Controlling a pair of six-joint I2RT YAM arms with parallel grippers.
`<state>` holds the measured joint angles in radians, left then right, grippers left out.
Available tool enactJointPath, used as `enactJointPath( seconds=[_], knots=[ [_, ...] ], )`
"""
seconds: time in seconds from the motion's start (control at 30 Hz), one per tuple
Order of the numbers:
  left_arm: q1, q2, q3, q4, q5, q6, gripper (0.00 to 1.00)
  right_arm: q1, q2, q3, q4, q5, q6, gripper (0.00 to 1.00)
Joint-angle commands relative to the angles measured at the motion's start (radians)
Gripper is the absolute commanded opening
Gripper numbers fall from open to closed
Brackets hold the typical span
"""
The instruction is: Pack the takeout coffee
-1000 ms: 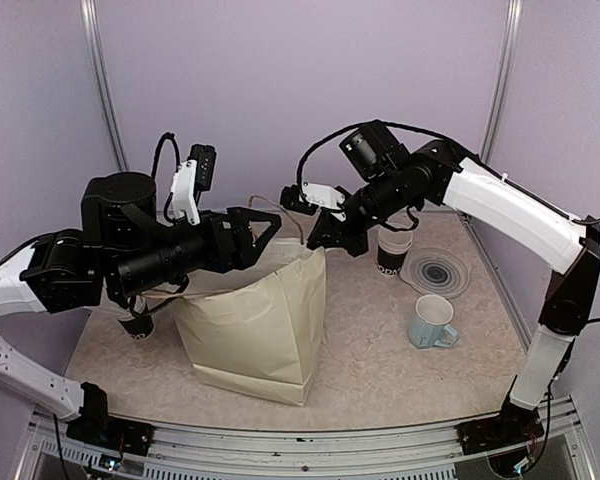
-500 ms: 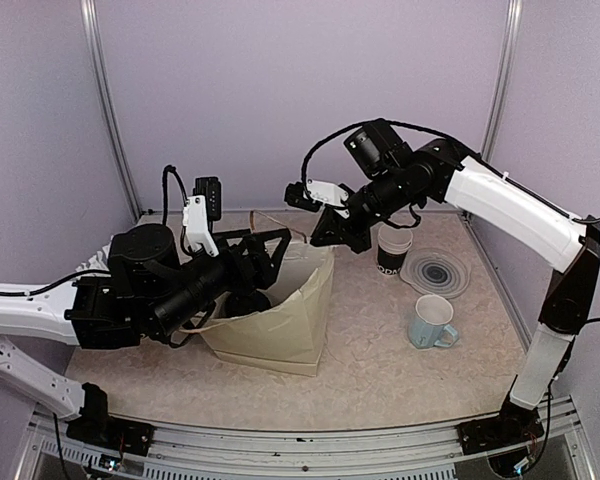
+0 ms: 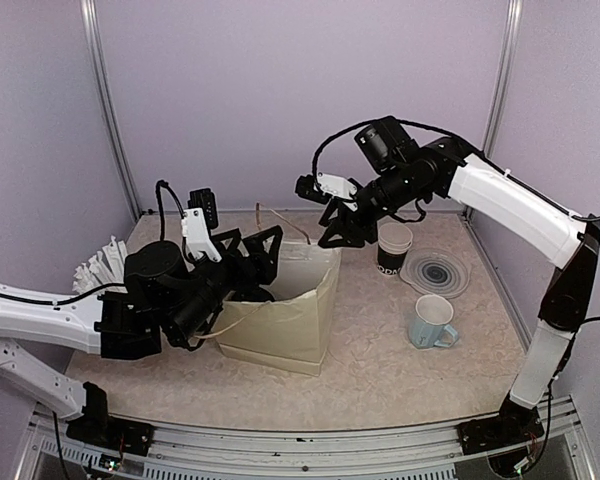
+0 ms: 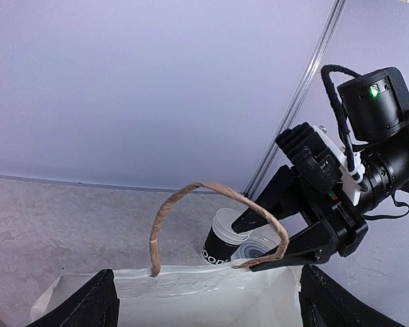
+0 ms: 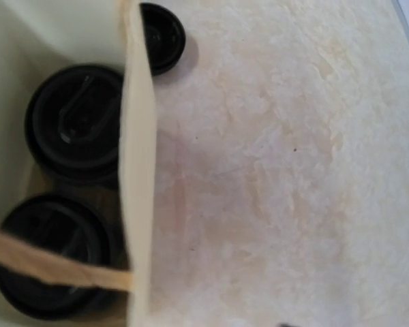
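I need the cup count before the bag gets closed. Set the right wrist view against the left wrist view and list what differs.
Right wrist only: two lidded cups standing inside the bag, plus a small black round object on the table outside it. Left wrist only: the right gripper, open, by the handle, and an unlidded cup behind the bag. Both: the bag's rim and its twisted paper handle.

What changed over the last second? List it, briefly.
The left claw sank lower, open at the paper bag's mouth; its arm dropped toward the table, and the bag now shows shorter. The right claw shifted slightly right off the bag rim, open. The lidless cup and mug stayed put.
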<state>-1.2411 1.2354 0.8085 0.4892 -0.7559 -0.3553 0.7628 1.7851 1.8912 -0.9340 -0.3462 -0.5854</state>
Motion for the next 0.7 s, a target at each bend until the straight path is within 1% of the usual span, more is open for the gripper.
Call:
enactJointPath(
  seconds=[0.0,0.07,0.13,0.2,0.3,0.33,0.43,0.53,0.67],
  knots=[
    [0.006,0.038,0.011,0.121,0.026,0.041,0.89,-0.018,-0.056,0.038,-0.011,-0.012,-0.014,0.55],
    [0.003,0.042,0.017,0.129,0.03,0.032,0.89,-0.018,-0.108,0.026,-0.01,-0.029,-0.025,0.63],
    [-0.004,0.037,0.023,0.131,0.013,0.025,0.89,-0.017,-0.161,0.001,-0.021,-0.082,-0.04,0.66],
    [-0.006,0.029,0.027,0.133,-0.016,0.0,0.89,-0.014,-0.209,-0.035,-0.04,-0.162,-0.07,0.65],
    [-0.005,0.031,0.041,0.137,-0.048,-0.04,0.88,0.029,-0.278,-0.104,-0.068,-0.275,-0.139,0.59],
    [-0.004,0.038,0.049,0.136,-0.048,-0.038,0.88,0.049,-0.29,-0.128,-0.063,-0.281,-0.151,0.57],
    [-0.005,0.063,0.08,0.099,-0.063,-0.044,0.88,0.126,-0.29,-0.162,-0.05,-0.248,-0.175,0.51],
    [-0.004,0.067,0.087,0.07,-0.081,-0.073,0.87,0.215,-0.283,-0.201,0.013,-0.159,-0.18,0.49],
    [-0.002,0.057,0.092,0.029,-0.103,-0.093,0.87,0.359,-0.258,-0.256,0.109,0.033,-0.185,0.5]
  ],
)
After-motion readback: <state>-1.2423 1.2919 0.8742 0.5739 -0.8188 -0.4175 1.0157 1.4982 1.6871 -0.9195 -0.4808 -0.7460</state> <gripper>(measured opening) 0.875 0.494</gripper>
